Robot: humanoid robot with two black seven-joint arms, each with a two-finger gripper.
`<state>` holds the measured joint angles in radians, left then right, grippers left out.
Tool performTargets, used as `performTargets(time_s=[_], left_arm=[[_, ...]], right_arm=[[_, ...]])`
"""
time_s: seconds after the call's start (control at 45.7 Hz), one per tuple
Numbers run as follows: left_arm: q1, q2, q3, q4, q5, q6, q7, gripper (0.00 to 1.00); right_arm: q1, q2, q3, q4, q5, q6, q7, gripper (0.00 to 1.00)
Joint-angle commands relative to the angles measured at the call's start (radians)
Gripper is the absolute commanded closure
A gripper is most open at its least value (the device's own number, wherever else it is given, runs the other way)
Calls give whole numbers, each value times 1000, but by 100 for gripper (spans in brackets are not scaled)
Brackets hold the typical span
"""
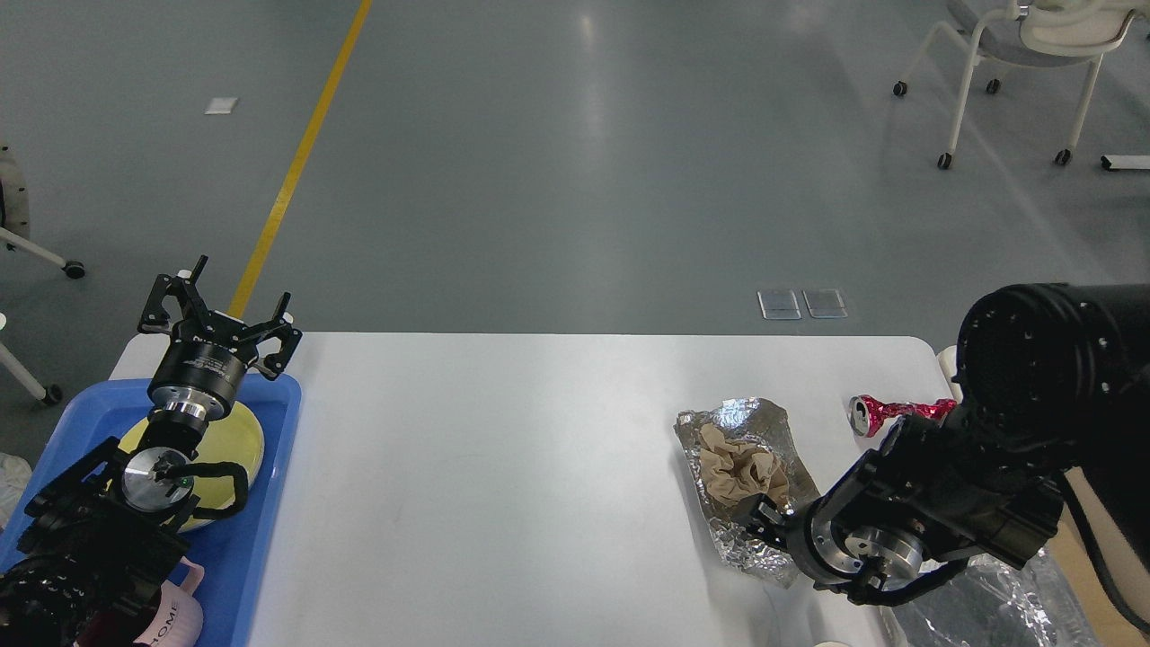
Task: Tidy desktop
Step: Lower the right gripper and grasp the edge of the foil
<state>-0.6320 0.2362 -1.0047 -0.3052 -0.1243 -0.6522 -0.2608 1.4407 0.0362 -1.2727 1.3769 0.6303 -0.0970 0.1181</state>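
White desktop [503, 467], right tool [764, 517] against crumpled foil [741, 422], opening unclear.

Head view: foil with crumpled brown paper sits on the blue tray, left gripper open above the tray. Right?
Not quite. The head view shows the foil with the brown paper lying on the desktop, right side, by the right gripper. The blue tray is at the left; the left gripper is open above it.

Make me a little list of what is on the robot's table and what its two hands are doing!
table: white desktop
middle right: crumpled foil sheet with brown paper wad on it
far right: crushed red can
left: blue tray holding yellow plate
left gripper: open, above the tray's far end
right gripper: at the foil's near edge, fingers unclear
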Motion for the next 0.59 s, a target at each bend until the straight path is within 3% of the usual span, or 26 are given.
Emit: performTargets(time_s=[0.0,0.066,0.109,0.569], left_arm=[[0,0,0,0,0,0,0,2],[0,0,0,0,0,0,0,2],[0,0,0,0,0,0,0,2],[0,0,0,0,0,0,0,2]], right_arm=[[-25,7,4,-16,35,-13,2,33],[-31,16,4,-16,37,-35,2,66],[-33,19,4,-16,37,-59,0,98],[-11,17,6,11,40,-119,0,100]])
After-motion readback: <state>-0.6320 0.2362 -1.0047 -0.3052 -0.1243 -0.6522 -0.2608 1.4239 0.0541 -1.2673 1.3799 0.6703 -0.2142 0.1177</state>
